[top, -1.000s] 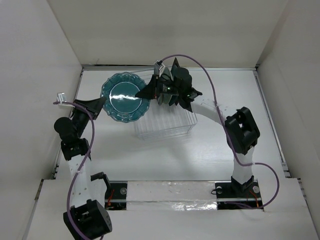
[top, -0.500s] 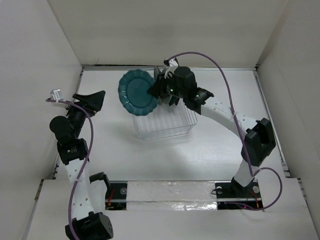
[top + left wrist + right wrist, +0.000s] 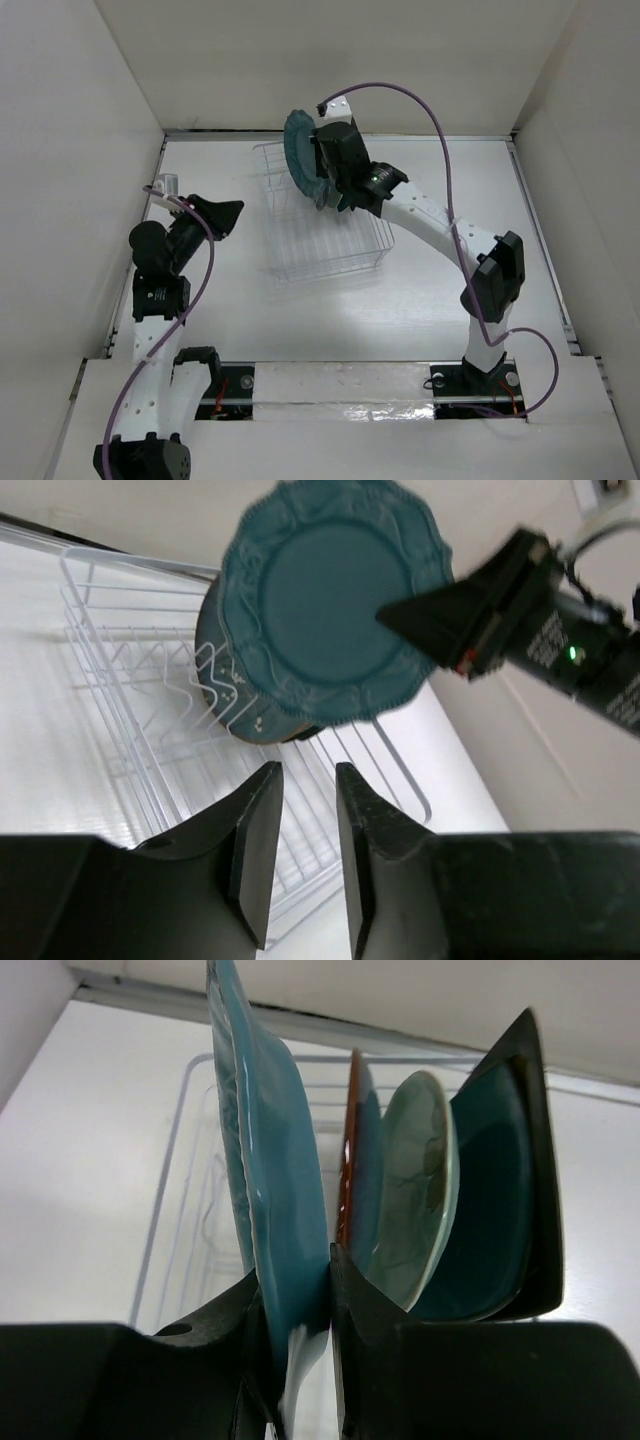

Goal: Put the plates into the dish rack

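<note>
Teal scalloped plate (image 3: 330, 600) pinched in right claw (image 3: 297, 1290).

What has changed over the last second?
The right pincer swung the scalloped teal plate from face-up left of the dish rack to standing on edge over its far end, beside the racked plates. The left pincer, near the plate's rim before, has moved a little toward the rack, slightly open. The rack stayed put.

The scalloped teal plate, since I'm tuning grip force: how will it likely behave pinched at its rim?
The scalloped teal plate looks glossy, so it may slip in the right gripper, which pinches only its rim. It looks rigid, probably ceramic, so it might chip against the dish rack. Held on edge, it could pivot.
</note>
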`<state>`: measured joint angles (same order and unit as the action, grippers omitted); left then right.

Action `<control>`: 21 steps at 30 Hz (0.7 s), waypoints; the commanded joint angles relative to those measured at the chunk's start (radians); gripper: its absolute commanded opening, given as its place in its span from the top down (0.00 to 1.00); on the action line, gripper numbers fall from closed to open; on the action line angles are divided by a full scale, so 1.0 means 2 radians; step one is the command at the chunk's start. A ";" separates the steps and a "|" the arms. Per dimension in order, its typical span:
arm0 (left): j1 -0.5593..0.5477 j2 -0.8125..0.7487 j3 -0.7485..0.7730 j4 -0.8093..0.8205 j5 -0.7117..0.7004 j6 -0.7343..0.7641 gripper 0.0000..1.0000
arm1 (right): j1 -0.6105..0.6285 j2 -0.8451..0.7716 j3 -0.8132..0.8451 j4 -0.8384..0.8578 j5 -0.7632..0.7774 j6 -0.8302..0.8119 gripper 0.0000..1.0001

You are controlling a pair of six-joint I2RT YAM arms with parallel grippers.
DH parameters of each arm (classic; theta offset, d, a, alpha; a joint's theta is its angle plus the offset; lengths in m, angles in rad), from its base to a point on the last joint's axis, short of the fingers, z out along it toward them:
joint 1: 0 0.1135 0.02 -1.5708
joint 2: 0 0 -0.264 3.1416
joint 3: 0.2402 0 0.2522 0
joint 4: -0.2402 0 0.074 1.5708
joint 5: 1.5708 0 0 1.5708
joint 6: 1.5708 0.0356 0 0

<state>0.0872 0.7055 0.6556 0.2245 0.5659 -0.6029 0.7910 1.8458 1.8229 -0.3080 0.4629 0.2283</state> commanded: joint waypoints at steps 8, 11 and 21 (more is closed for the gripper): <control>-0.086 0.004 0.047 -0.067 -0.044 0.094 0.98 | 0.021 0.093 0.180 0.018 0.145 -0.073 1.00; -0.114 -0.008 0.059 -0.088 -0.081 0.112 0.99 | 0.021 0.121 0.211 0.007 0.147 -0.073 1.00; -0.152 -0.020 0.066 -0.110 -0.119 0.133 0.86 | 0.021 0.163 0.236 -0.011 0.144 -0.050 1.00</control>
<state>-0.1997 0.6689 0.7475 0.0010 0.3557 -0.3641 0.8215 2.2257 2.2200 -0.4545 0.6975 0.1055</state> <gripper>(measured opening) 0.130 0.268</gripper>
